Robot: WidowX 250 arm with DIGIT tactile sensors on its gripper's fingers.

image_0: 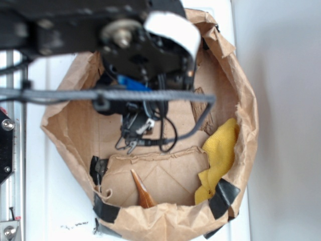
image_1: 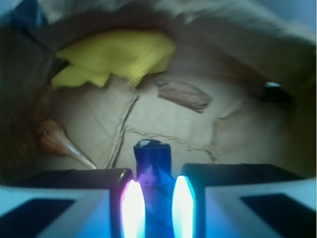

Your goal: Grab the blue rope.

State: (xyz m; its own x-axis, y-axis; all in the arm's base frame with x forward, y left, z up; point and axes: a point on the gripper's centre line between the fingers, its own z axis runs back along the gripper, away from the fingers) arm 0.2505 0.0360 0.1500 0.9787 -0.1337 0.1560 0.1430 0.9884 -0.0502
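One blurred, glossy end of the blue rope (image_1: 152,168) stands clamped, seemingly, between the gripper (image_1: 157,203) pads.

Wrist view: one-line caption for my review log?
Gripper shut on the blue rope, inside a brown paper bag holding a yellow cloth.

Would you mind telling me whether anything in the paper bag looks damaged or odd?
The paper bag is torn along its rim and patched with black tape. Otherwise, the blue rope sits between the fingers.
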